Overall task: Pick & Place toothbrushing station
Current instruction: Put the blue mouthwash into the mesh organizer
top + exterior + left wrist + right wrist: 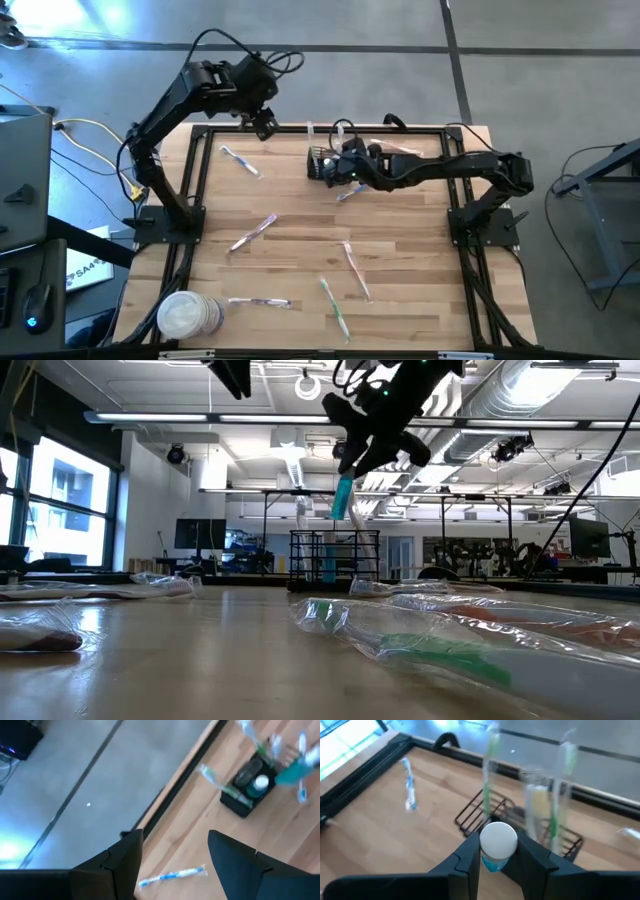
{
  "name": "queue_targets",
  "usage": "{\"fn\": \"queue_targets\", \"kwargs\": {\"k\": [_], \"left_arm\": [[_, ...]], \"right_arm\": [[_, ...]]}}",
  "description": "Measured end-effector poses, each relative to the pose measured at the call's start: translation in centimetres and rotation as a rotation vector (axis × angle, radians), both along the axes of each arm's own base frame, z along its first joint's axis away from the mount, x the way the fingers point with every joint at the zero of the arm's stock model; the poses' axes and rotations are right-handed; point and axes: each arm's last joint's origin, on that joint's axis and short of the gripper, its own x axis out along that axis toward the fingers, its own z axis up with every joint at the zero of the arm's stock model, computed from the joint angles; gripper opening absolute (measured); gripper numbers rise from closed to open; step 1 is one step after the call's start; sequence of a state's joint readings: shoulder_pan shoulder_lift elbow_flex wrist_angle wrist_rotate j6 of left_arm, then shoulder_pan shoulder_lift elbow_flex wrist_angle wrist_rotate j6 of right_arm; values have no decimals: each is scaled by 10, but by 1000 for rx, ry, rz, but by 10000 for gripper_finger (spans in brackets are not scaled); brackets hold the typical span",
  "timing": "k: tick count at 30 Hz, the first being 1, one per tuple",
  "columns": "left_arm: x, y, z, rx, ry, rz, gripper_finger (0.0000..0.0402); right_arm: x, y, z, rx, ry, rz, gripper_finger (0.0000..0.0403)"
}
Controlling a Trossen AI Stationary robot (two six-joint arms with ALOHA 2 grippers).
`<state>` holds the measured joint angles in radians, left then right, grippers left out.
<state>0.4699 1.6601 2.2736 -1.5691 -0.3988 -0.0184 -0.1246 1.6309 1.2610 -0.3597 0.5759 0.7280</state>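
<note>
The toothbrushing station, a small black wire basket [320, 165], stands on the far middle of the table with wrapped toothbrushes [490, 775] upright in it. In the low view it shows far off [335, 555]. My right gripper [346, 170] hovers right over it, shut on a teal tube with a white cap [497, 840]. My left gripper [265, 124] hangs open, high over the table's far left edge, with nothing between its fingers [125, 855]. From there it looks toward the basket [247, 795]. My right gripper pinches the teal tube between its two fingers, just behind the white cap [492, 862]. The fingers slant down from the table's right side. The tube's teal end [343, 495] hangs tilted below the fingers, lifted clear above the basket.
Several wrapped toothbrushes lie loose on the table: one at the far left [240, 160], one in the middle [253, 232], others toward the near edge [335, 305]. A round white tub [188, 316] sits at the near left corner. A black frame [200, 130] rims the table.
</note>
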Motion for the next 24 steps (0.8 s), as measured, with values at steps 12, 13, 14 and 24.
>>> {"fn": "queue_targets", "kwargs": {"k": [12, 13, 14, 24], "left_arm": [[-17, 16, -36, -32, 168, 94, 221], [-18, 16, -37, -26, 166, 98, 221], [-18, 15, -36, -19, 158, 97, 221], [-23, 12, -32, 17, 116, 83, 221]], "right_arm": [[-4, -11, 0, -29, 36, -36, 88], [-5, -11, 0, -29, 42, -37, 88], [-5, -11, 0, -29, 42, -38, 88], [-5, -12, 0, -24, 35, -44, 88]]}}
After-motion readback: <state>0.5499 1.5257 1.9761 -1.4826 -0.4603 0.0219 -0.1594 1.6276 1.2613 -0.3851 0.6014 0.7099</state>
